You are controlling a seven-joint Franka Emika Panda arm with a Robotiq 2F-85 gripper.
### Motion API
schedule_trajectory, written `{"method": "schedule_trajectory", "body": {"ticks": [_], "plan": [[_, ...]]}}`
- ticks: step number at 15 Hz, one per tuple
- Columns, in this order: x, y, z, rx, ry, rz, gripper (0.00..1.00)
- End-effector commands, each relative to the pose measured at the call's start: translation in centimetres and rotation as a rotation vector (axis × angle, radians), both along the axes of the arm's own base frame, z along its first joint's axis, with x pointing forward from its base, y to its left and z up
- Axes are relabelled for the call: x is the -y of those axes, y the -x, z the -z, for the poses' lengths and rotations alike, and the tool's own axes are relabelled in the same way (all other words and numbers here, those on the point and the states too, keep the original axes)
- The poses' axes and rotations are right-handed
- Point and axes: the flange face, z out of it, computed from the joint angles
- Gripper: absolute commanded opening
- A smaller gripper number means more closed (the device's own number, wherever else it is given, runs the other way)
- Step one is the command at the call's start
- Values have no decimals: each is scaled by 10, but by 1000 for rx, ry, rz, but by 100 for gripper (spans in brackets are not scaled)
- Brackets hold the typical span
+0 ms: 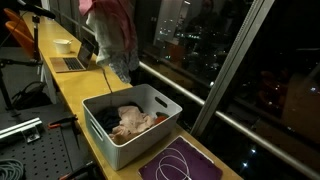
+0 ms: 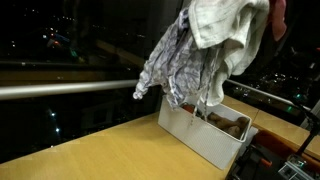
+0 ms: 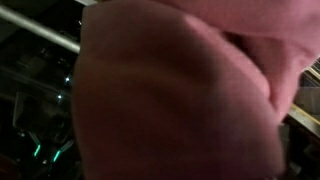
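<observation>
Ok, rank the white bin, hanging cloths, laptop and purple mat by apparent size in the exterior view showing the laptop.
1. white bin
2. hanging cloths
3. purple mat, cropped at the edge; near-tie with cloths
4. laptop

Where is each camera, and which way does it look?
An exterior view sits high, looking down the yellow wooden counter at the white plastic bin and hanging bundle of pink, white and grey checked cloths; no gripper shows.
An exterior view sits low, facing the dark window; no gripper either.
Wrist view: pink cloth fills it; gripper unseen.
Both exterior views share bin and bundle.
</observation>
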Motion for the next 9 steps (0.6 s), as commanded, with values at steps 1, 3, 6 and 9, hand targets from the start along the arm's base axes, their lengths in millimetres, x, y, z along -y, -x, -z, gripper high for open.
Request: {"method": "schedule_trajectory", "body": {"ticks": [1, 3, 6, 9], "plan": [[-57, 24, -62, 53, 26, -52, 1], [-82, 26, -60, 43, 25, -82, 1], [-113, 21, -23, -4, 19, -114, 1], [-130, 7, 18, -66, 31, -133, 1]]}}
